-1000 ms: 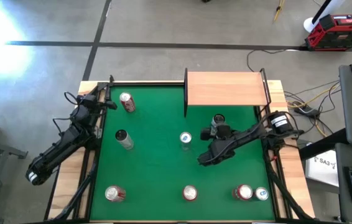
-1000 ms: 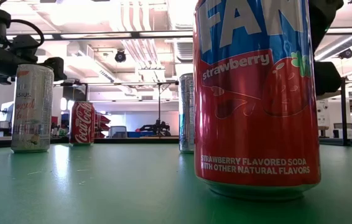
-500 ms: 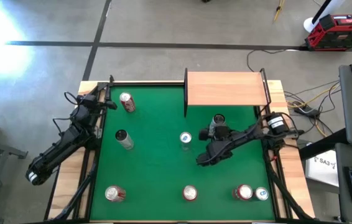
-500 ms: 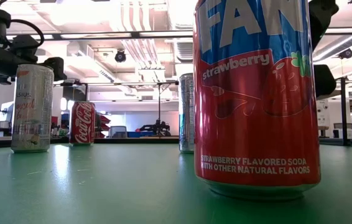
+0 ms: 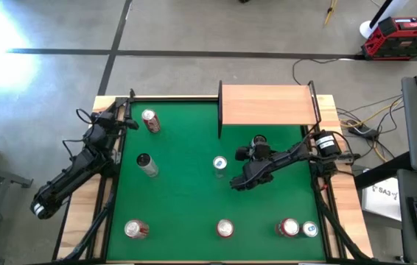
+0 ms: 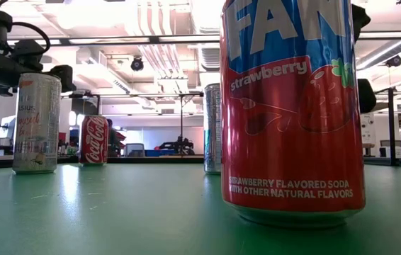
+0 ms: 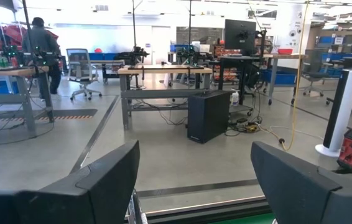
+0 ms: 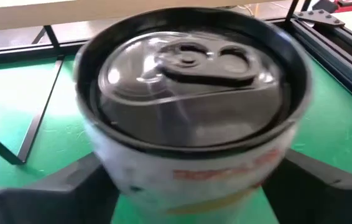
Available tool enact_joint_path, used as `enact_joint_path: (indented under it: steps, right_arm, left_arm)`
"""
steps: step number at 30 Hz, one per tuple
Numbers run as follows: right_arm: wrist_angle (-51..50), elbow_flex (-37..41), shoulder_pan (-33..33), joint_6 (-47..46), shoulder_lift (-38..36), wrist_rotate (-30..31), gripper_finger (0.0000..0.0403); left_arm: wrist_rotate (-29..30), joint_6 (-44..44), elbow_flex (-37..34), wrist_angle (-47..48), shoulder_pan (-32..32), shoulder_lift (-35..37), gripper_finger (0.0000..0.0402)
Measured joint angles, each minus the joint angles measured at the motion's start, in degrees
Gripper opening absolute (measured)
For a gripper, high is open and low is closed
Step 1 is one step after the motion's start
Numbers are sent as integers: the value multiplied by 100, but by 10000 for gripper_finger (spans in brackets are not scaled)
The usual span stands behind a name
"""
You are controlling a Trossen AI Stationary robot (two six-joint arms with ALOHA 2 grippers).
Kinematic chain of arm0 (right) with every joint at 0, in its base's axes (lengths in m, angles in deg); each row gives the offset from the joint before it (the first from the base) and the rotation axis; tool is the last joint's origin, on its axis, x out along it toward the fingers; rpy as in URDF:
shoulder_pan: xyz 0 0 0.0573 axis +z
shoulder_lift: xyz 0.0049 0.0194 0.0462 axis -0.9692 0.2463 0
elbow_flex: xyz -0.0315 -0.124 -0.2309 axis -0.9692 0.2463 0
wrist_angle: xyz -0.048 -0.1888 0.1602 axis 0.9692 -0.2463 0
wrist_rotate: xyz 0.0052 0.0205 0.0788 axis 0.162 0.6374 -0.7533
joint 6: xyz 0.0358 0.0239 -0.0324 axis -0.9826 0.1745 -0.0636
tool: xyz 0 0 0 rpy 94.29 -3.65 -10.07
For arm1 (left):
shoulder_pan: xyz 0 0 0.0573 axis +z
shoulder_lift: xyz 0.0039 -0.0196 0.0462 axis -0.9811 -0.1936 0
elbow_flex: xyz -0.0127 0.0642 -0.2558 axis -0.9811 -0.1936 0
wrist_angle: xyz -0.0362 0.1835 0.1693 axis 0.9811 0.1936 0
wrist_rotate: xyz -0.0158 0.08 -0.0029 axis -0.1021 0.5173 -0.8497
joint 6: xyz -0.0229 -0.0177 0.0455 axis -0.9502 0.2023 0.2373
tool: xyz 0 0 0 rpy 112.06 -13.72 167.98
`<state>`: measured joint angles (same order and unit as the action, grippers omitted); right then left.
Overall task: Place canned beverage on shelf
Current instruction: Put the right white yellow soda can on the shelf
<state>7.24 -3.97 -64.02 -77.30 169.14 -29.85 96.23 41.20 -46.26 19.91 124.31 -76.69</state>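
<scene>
Bright, even overhead light. High view: glare washes out the floor [image 5: 2, 44] left of the worktop [image 5: 186, 199]; arms cast only faint shadows. Low view: ceiling lamps [image 6: 101, 14] blown out, near red can [image 6: 292, 106] sharp, room behind it hazy. Right wrist view: black-topped can [image 8: 191, 106] motion-blurred, soft at its edges. Left wrist view: clear, room evenly lit.

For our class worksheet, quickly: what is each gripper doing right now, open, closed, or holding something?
Left gripper: open, holding nothing, at the table's left edge.
Right gripper: fingers either side of a black-rimmed can near the shelf; grip cannot be told.
</scene>
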Motion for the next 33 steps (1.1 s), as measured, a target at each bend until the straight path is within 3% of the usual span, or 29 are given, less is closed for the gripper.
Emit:
enact_joint_path:
  steps: [4,8,12,21,27,33]
  right_arm:
    - [-2,-14,0,70,0,-5,236]
    - [-258,-233,45,74,0,-306,237]
    - [-1149,-818,210,-15,-2,-668,237]
    - [-1165,-1100,271,150,-861,-452,237]
    - [-1170,-1110,223,897,-1660,-424,241]
    - [-1166,-1078,197,2077,-2430,7,244]
  left_arm:
    - [0,-1,1,0,0,0,293]
    - [0,1,0,0,0,0,293]
    - [0,1,1,0,0,0,293]
    - [0,-1,1,2,0,-8,293]
    - [0,1,0,9,0,-9,293]
    - [0,1,0,13,-2,-11,293]
